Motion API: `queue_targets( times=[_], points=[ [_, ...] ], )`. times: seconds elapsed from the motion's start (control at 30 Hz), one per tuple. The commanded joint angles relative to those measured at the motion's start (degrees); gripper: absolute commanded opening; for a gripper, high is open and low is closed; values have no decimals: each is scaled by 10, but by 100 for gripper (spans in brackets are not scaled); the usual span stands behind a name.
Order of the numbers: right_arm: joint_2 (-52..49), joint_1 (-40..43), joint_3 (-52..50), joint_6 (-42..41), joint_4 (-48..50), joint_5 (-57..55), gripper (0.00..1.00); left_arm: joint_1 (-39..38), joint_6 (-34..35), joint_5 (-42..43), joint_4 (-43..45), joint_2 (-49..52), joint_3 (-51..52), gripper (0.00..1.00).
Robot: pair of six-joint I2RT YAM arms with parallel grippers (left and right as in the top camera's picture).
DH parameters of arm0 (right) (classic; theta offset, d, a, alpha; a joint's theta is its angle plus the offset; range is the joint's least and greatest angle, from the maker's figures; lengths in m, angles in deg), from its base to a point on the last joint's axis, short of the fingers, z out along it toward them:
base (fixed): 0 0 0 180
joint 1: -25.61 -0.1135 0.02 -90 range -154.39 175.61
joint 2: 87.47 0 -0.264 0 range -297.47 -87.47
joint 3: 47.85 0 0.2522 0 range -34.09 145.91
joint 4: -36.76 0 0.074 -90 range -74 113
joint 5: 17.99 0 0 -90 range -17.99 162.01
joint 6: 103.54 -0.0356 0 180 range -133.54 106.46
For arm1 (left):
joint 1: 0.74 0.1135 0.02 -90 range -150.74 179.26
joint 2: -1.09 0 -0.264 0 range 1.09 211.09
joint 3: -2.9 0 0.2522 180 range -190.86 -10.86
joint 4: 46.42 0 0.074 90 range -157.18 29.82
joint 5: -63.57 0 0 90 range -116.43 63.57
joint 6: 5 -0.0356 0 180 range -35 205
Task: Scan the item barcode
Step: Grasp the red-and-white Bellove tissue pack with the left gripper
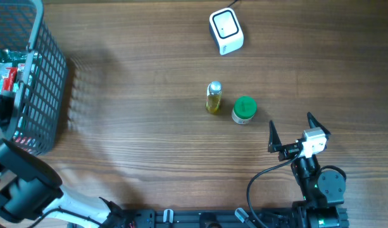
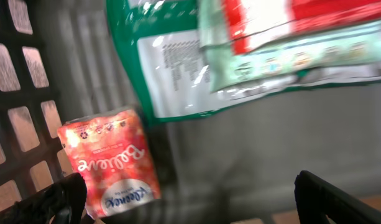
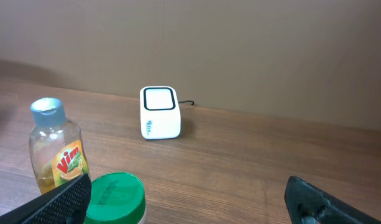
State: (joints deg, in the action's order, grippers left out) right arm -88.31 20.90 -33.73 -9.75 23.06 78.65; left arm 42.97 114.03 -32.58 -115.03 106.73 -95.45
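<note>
A: Our tools?
B: We hold the left tool [image 2: 196,205] wide inside the basket [image 1: 48,76], facing a red packet [image 2: 109,162]; right tool [image 1: 291,123] wide near the green-lidded jar [image 1: 244,109].
A: Scanner [image 1: 226,31]?
B: On the desk [image 1: 149,139], beyond the Vim bottle [image 1: 213,97].

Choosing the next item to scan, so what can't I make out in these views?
- Vim bottle, right wrist: no barcode shows; overhead too small.
- Green-lidded jar, right wrist: cut off by bottom edge.
- Green-and-white packet, left wrist: print blurred, top cut off.
- Basket contents, overhead: mostly hidden by mesh wall, cut by left edge.
</note>
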Motion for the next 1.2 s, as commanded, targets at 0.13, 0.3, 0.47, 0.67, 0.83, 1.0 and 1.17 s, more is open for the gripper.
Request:
queue_targets(
  times=[0.13,0.3,0.47,0.67,0.83,1.0,1.17],
  points=[
    [0,3,-1,3,3,7,100,20,1,-25,-1,33,23,94],
    [0,3,-1,3,3,7,100,34,24,-24,10,33,44,94],
    [0,3,-1,3,4,7,100,34,35,-23,38,33,77,94],
    [-2,3,-1,3,3,7,100,34,45,33,90,33,97,89],
    [-2,3,-1,3,3,7,100,30,45,168,150,33,97,82],
    [-2,3,-1,4,3,7,100,15,45,181,176,33,97,79],
    [-2,3,-1,3,3,7,100,9,44,166,171,33,97,78]
  ],
)
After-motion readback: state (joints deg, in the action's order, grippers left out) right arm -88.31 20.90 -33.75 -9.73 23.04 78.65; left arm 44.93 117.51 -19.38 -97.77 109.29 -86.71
